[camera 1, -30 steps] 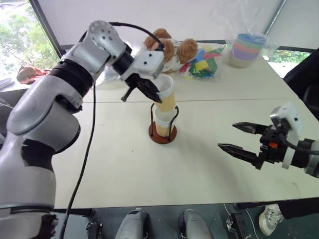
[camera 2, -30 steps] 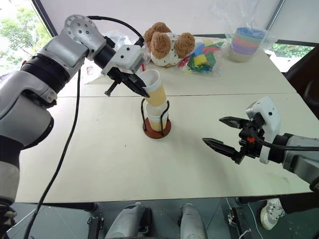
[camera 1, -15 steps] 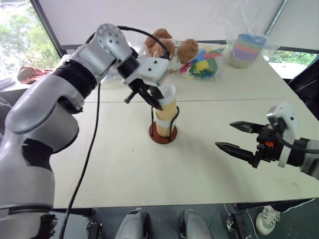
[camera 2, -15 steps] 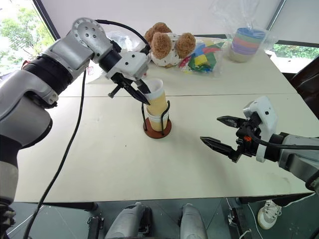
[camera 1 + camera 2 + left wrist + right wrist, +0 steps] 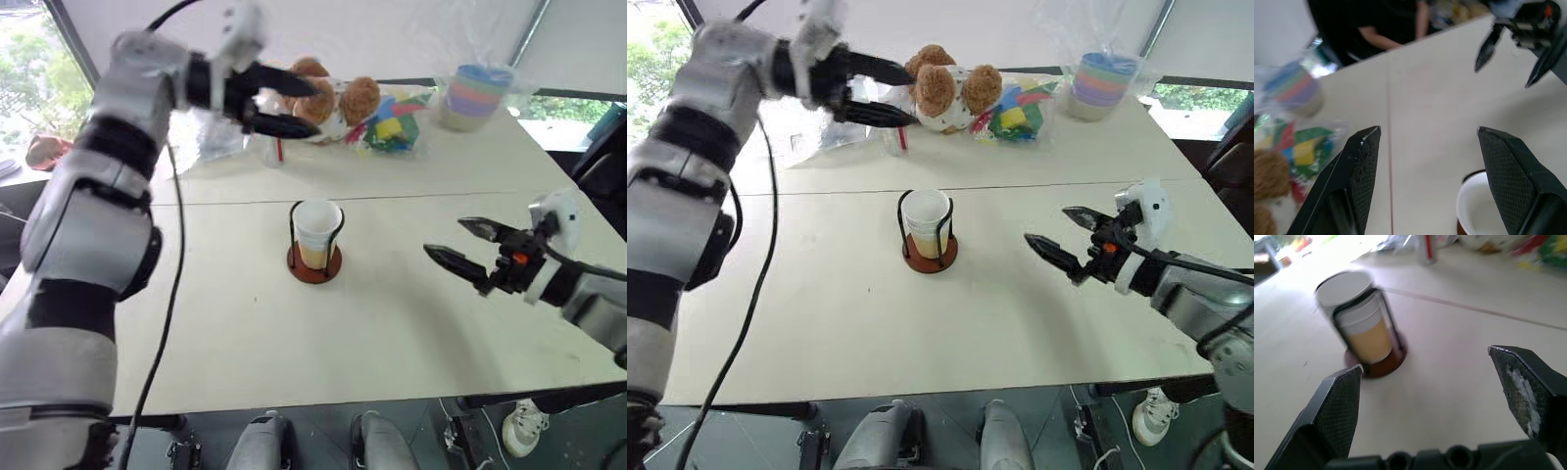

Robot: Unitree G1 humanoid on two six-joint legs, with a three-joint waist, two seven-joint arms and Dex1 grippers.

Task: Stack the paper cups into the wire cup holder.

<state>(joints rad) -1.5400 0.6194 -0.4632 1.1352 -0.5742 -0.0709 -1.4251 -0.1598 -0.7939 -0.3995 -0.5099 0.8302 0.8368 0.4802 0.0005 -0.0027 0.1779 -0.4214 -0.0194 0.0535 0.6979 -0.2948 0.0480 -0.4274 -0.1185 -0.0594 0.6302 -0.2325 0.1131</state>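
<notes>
Using the wire cup holder as your reference: nearest you and off to its right, your right gripper hangs above the table, well apart from the holder, jaws spread wide and holding nothing.

The holder itself sits mid-table with the paper cups nested inside the black wire loops, white rim on top, yellow-orange band showing lower down. I can make out at least 2 nested in the right wrist view, can't swear to all 3. The stack looks upright and seated to me, so stacking seems basically done.

Beyond the holder and to its left, your left gripper is up in the air near the teddy bear, jaws partly open, empty.

For the pull-away, I'd lift that left arm clear rather than swing low, since the wire loops would snag easily and the holder looks light enough to tip. Keep clear of the bag of coloured blocks and the pastel cup stack at the far edge too.
</notes>
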